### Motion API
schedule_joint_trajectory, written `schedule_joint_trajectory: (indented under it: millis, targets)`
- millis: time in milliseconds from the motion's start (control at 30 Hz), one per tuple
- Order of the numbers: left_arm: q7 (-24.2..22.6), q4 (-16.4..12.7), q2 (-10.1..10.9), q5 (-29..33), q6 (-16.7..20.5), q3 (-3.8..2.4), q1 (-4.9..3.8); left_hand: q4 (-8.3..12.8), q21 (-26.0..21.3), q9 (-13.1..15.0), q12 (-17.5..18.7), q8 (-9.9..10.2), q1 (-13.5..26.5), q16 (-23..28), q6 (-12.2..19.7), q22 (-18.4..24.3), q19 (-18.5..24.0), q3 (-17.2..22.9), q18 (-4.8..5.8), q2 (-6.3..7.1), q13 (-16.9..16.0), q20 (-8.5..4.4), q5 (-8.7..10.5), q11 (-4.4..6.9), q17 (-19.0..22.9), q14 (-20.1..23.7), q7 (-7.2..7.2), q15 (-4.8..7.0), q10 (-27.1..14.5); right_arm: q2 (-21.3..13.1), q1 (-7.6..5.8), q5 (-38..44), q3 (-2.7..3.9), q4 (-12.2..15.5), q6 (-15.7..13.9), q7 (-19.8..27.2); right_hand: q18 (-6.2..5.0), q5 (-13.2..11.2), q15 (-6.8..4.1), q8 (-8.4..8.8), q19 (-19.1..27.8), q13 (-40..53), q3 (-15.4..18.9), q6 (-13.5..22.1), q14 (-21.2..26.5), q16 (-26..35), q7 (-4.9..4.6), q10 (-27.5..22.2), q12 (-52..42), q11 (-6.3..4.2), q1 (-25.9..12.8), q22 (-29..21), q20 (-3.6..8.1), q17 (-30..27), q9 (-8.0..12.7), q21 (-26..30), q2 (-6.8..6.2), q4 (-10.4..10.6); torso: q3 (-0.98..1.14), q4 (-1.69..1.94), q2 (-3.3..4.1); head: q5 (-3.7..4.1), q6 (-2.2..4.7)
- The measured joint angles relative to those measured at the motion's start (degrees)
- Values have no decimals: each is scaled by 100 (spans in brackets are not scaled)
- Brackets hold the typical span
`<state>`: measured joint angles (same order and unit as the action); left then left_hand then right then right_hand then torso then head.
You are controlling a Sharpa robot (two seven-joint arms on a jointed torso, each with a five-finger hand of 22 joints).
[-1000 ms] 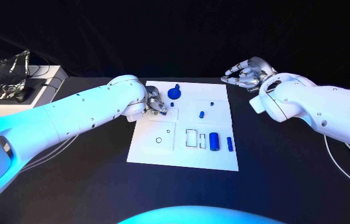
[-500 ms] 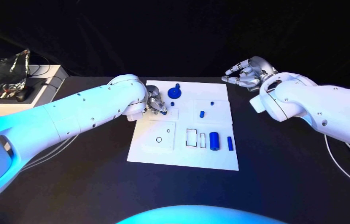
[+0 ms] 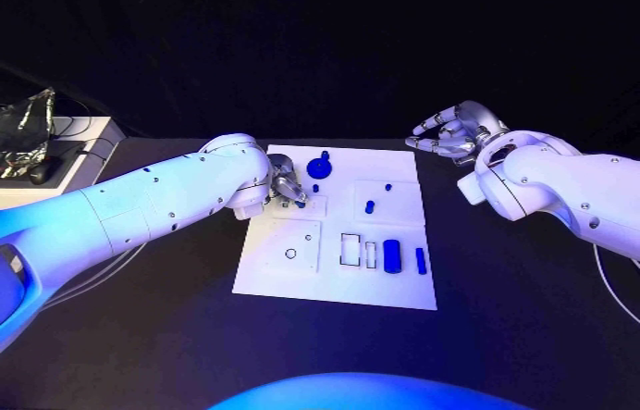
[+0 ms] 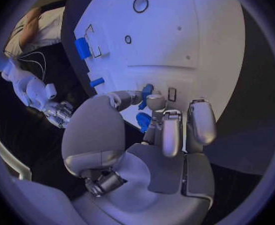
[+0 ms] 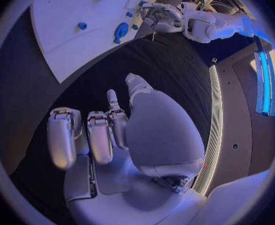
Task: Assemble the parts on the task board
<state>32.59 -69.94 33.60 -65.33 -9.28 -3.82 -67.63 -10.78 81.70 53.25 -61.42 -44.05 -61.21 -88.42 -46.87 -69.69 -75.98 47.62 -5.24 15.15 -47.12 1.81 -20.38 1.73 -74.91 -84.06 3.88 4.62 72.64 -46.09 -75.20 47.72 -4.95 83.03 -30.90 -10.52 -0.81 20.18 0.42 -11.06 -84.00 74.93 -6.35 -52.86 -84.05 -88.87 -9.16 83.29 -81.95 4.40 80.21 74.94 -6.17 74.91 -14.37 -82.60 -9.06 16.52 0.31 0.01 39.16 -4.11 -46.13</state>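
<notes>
Black desk [image 3: 160, 336], task board [image 3: 334, 290] mostly unassembled: left hand [image 3: 286, 186] fingers pinch small blue peg [image 4: 147, 89], right hand [image 3: 451, 132] fingers curled empty, loose parts remain.

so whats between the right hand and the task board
Only bare black table: in the head view the right hand hangs off the task board's far right corner, with nothing lying between them.

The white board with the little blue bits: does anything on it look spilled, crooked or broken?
Nothing stands out. The task board lies flat on the table, and the blue parts sit tidily on it. The left hand works at its far-left corner; the right hand hovers off it.
</notes>
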Motion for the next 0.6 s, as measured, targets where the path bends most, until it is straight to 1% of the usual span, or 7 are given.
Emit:
schedule_joint_trajectory:
  millis: [33, 167, 233, 267, 367, 400, 600]
  targets:
    - [0, 0, -2, 8, -1, 2, 0, 97, 0, 23, 2, 11, 41, 0, 0, -1, -18, 89, 0, 17, 3, -17, 0, 8, 0, 0, 0, 0, 10, -1, 0, 0, 0, 0, 0, 0, 0, 0, 0, 0, 0, 0, 0, 0, 0, 0, 0, 0, 0, 0, 0, 0, 0, 0, 0, 0, 0, 0, 1, 1, -1, 2, -2]
    - [0, 5, -3, 34, -3, 5, 0, 101, 0, 74, 1, 49, 77, 0, -17, -8, -18, 85, 0, 53, 29, -17, 0, 8, 0, 0, 0, 0, 11, -1, 0, 0, 0, 0, 0, 1, 0, 0, 0, 0, 0, 0, 0, 0, 0, 0, 0, 0, 0, 0, 0, 0, 0, 0, 0, 0, 0, 0, 2, 1, -3, 9, -11]
    - [0, 6, -4, 43, -4, 7, 0, 117, 0, 122, 2, 62, 102, 0, -18, -8, -17, 68, 0, 47, 37, -17, 9, 8, 0, 10, 0, 9, 11, -1, 0, 0, 0, 0, 0, 1, 0, 0, 0, 0, 0, -1, 0, 0, 0, 0, 0, 0, 0, 0, 0, 0, 0, 0, 0, 0, 0, 0, 2, 3, -4, 10, -12]
    - [0, 8, -5, 48, -5, 8, 0, 124, 0, 154, 17, 80, 129, 0, -48, -8, -17, 62, 0, 47, 38, -17, 26, 8, 0, 21, -30, 20, 11, -1, 0, 0, 0, 0, 0, 2, 0, 0, 0, 0, 0, -1, 0, 0, 0, 0, 0, 0, 0, 0, 0, 0, 0, 0, -6, 22, 0, 0, 2, 3, -4, 10, -13]
    - [0, 12, -5, 60, -6, 9, -2, 124, 0, 154, 23, 81, 129, 0, -50, -7, -17, 61, 0, 47, 47, -17, 26, 19, 0, 21, -31, 20, 22, -2, 0, 0, 0, 0, 0, 2, 0, 0, 0, 0, 0, -1, 0, 0, 0, 0, 0, 0, 0, 0, 0, 0, 0, 0, -9, 22, 0, 0, 2, 3, -4, 10, -13]
    - [0, 13, -5, 63, -6, 10, -2, 124, 0, 154, 23, 81, 129, 0, -58, -12, -35, 61, 0, 47, 47, -35, 26, 28, 0, 21, -38, 20, 32, -2, 0, 0, 0, 0, 0, 2, 0, 0, 0, 0, 0, -1, 0, 0, 0, 0, 0, 0, 0, 0, 0, -1, 0, 0, -9, 23, 0, 0, 2, 3, -4, 9, -14]
    - [0, 23, -7, 77, -6, 12, -3, 140, 0, 151, 23, 95, 129, 0, -88, -13, -38, 45, 0, 47, 74, -38, 27, 21, 0, 1, -30, 40, 39, -3, 0, 0, 0, -1, 0, 2, 0, 0, 0, 0, 0, -1, 1, 0, 0, 0, 0, 0, 0, 0, 0, -1, 0, 0, -9, 22, 0, 0, 0, 4, -5, 7, -17]
